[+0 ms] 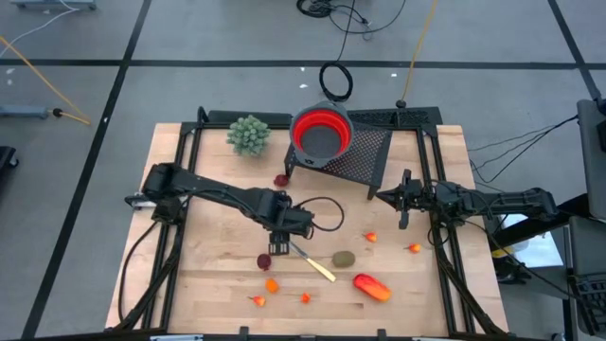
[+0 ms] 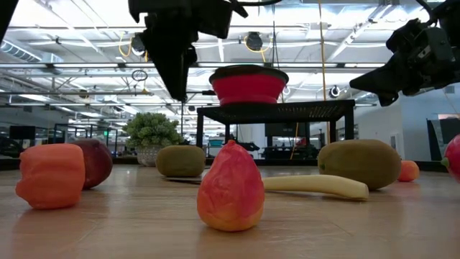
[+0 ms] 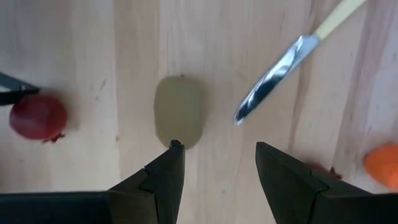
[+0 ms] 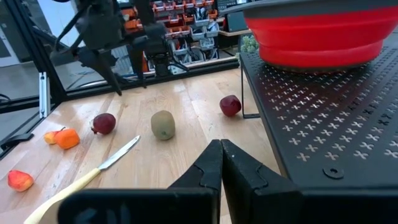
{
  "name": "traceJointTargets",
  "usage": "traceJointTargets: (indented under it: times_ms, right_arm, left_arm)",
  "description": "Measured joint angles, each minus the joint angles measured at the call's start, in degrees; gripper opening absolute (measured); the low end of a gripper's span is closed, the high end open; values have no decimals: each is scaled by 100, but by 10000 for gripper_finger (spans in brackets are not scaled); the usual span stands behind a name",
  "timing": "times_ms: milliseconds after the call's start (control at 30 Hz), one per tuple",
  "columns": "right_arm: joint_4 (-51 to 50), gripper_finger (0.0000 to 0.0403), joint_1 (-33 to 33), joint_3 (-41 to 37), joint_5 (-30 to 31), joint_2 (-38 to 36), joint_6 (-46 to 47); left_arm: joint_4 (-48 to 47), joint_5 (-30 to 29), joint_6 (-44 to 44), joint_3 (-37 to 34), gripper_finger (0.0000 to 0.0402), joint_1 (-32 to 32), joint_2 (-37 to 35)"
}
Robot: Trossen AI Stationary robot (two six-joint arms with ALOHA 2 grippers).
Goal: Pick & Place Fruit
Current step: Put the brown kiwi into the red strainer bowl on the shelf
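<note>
Left gripper point(image 1: 280, 248) hangs low over the middle of the table point(image 1: 218, 284) with its jaws parted and nothing between them; in its wrist view one brown kiwi point(image 3: 179, 111) lies on the wood just ahead of the fingertips point(image 3: 176, 149), apart from them, with the blade of the knife point(image 3: 267, 87) just beside it. The right gripper point(image 4: 221, 152) is closed tight on nothing and waits at the right side of the table, by the edge of the black perforated stand point(image 1: 365, 156). One container is present: the red bowl point(image 1: 320, 133) with a grey rim, upright on that stand at the far side of the table, its grey inner floor open to the overhead camera. All the fruit lies on the table top. Counted from above: one kiwi point(image 1: 344, 258) lying right of the knife's pale handle, the other kiwi being hidden under the left gripper; two dark red round pieces, one dark red piece point(image 1: 281, 179) near the stand's leg and another dark red piece point(image 1: 264, 261) just left of the left gripper; one long orange-red piece point(image 1: 372, 287) near the front edge; and five small orange bits, three orange bits point(image 1: 272, 284) at the front left and two orange bits point(image 1: 371, 237) toward the right. A green potted plant point(image 1: 248, 134) stands left of the bowl.
</note>
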Motion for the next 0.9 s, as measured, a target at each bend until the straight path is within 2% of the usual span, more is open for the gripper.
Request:
traceJointTargets:
  times_ms: [200,633,733,900]
  right_arm:
    - [0,0,2,0,0,0,0]
    - [0,0,2,0,0,0,0]
    - [0,0,2,0,0,0,0]
    - [0,0,3,0,0,0,0]
  left_arm:
    - [542,-204,-98,-560,198,109,-315]
    - [632,-368,136,-590,201,125,-269]
    - [843,-374,162,-709,217,132,-271]
    - [1010,-366,162,-892,273,132,-269]
